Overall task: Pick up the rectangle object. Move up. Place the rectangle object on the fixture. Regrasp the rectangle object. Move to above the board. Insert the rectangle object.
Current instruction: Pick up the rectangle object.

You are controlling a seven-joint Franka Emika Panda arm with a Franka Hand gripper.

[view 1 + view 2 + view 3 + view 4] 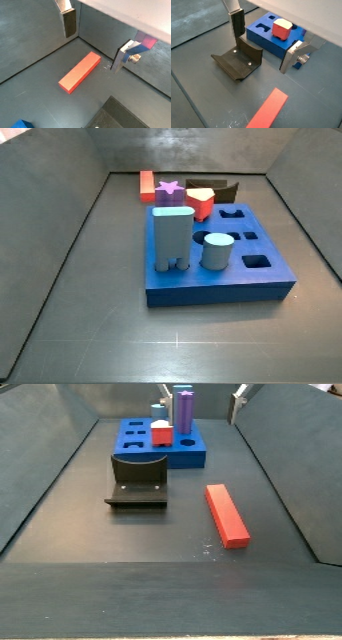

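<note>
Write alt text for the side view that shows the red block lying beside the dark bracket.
A long red rectangle object lies flat on the grey floor, apart from the dark fixture. Behind both sits the blue board holding several pegs. The gripper barely shows at the top edge, jaws open.

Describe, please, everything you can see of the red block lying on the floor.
The red block is a plain, long bar with square ends and smooth, matte faces. It lies flat on the dark floor, beside the fixture and apart from it and from the blue board. Nothing touches it; the open gripper hangs above it.
</note>
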